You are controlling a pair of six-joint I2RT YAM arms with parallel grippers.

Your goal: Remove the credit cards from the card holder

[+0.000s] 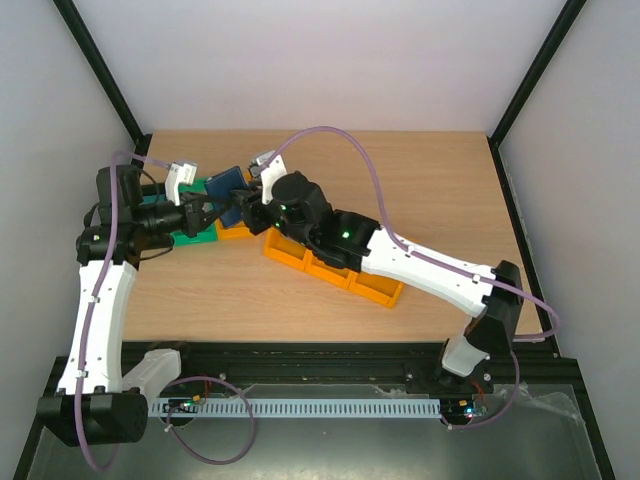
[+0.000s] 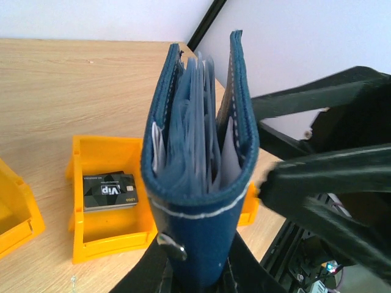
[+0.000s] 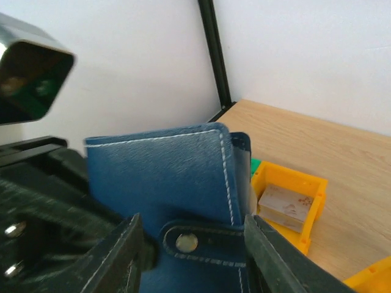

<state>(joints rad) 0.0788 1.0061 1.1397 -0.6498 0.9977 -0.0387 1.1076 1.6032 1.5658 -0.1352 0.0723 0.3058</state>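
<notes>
There is one dark navy card holder, with one metal snap on its tab. The cards in its pockets are packed too tightly to count.

Two cards lie outside it: one dark grey card and one pale card with reddish print. Each is in a small orange bin, but whether that is one bin or two cannot be told.

The top view shows:
- one small orange bin
- one green bin
- one orange tray with three compartments
- two arms, the left arm and the right arm

There are two end effectors, the left end effector and the right end effector, each with two fingers.

Overhead view looks down; both wrist views closely share the card holder.
</notes>
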